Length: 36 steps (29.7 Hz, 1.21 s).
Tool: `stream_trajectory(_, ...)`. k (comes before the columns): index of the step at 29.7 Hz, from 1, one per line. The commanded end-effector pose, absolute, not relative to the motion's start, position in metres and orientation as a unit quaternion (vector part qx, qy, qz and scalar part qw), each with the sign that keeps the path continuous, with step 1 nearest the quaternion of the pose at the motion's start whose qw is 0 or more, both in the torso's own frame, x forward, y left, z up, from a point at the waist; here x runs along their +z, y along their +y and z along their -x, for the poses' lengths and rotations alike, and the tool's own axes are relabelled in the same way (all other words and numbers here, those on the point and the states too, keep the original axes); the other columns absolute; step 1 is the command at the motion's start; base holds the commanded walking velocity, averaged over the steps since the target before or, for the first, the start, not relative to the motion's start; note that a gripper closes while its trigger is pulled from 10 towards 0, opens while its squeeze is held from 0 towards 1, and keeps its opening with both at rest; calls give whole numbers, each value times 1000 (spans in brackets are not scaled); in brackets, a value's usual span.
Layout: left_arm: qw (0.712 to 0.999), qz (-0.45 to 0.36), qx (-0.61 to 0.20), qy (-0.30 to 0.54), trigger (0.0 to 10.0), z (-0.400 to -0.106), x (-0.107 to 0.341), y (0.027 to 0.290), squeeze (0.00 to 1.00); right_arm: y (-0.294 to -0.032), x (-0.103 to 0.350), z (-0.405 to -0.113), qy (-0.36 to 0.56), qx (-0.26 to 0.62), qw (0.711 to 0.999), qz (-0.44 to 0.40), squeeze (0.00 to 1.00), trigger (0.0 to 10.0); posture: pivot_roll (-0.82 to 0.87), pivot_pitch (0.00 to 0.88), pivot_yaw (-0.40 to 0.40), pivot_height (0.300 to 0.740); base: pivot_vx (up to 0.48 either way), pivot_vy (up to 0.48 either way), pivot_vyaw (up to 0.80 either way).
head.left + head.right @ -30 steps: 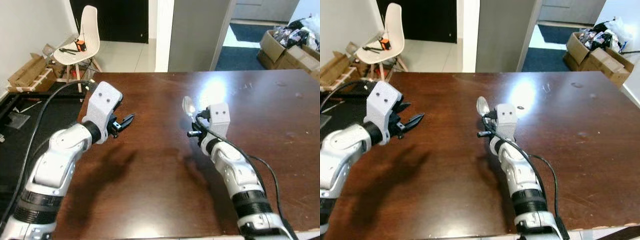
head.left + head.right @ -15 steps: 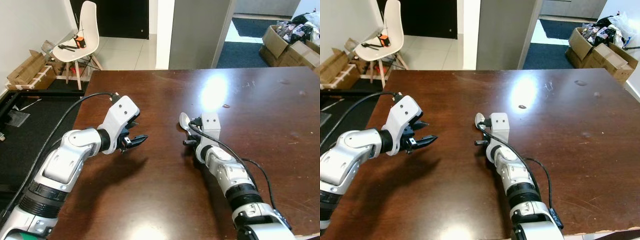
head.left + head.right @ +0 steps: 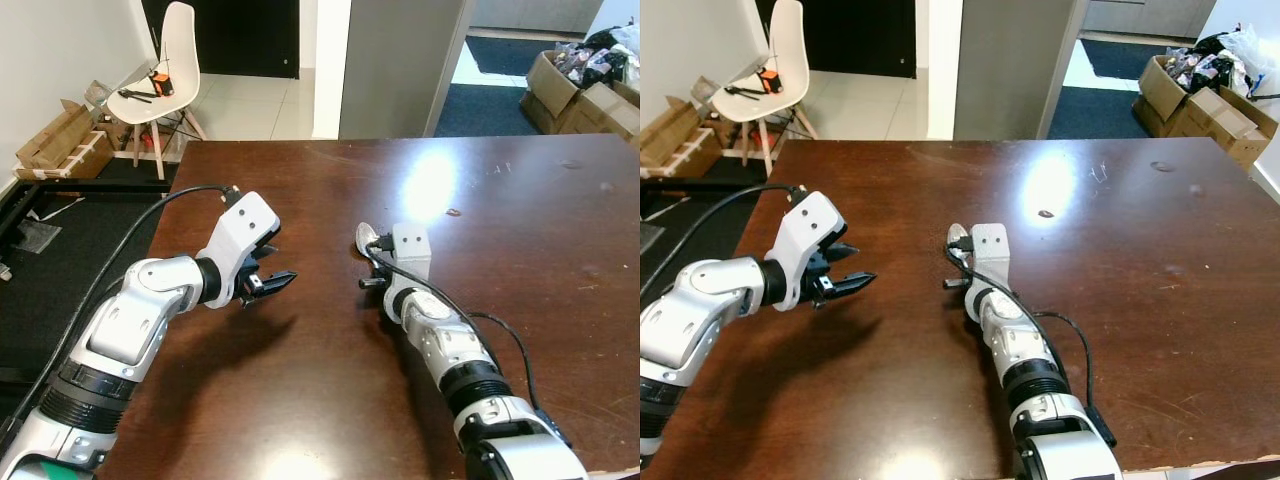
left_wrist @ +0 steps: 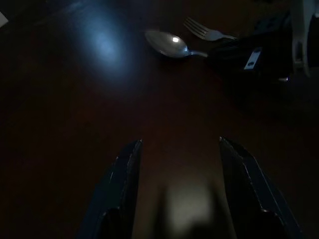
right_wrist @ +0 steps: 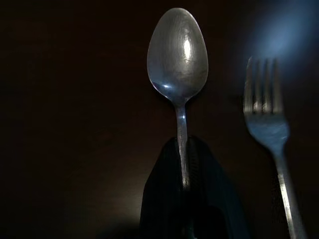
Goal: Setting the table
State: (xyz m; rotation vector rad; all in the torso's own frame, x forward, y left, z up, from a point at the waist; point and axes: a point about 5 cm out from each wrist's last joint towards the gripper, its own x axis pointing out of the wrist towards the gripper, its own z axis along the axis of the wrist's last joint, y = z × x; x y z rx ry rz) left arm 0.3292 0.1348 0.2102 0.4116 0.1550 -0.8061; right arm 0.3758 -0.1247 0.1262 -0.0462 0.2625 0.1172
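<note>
A silver spoon [image 5: 178,52] lies bowl-forward, low over the dark brown table [image 3: 530,230], with my right gripper [image 5: 182,152] shut on its handle. From the head, its bowl [image 3: 367,237] pokes out just ahead of my right wrist near the table's middle. A silver fork [image 5: 264,114] lies on the wood right beside the spoon, parallel to it. My left gripper [image 3: 274,281] hovers open over the table to the left of the spoon, fingers pointing towards it, nothing between them. Its wrist view shows the spoon [image 4: 167,44] and fork [image 4: 207,33] ahead.
The table's left edge [image 3: 165,215] drops to a dark floor mat. A white chair [image 3: 165,75] with tools on it and cardboard boxes [image 3: 55,140] stand at the back left. More boxes [image 3: 580,85] sit at the back right, past a grey pillar [image 3: 400,60].
The camera has shifted. My left arm swung in over the table a second ago and now holds still. My right gripper with the spoon has edged slightly left and lower.
</note>
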Motion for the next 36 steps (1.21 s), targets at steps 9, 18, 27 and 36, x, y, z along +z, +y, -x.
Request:
stream_trajectory(9,893,-199,-395,83,10000,-329,204,131,0,-120,111,-364,141,56,988,25,0,10000,21,80,100,740,0,0,0)
stream_trajectory(18,894,-199,-393,81,10000,-330,205,132,0,-119,113,-361,138,49,988,39,0,10000,21,81,100,740,0,0,0)
stream_trajectory(27,893,-199,-394,81,10000,-331,204,131,0,-121,110,-358,142,43,988,41,0,10000,16,80,104,740,0,0,0)
stream_trajectory(36,894,-200,-392,81,10000,-331,203,131,0,-120,112,-358,141,44,988,41,1000,10000,19,78,101,740,0,0,0)
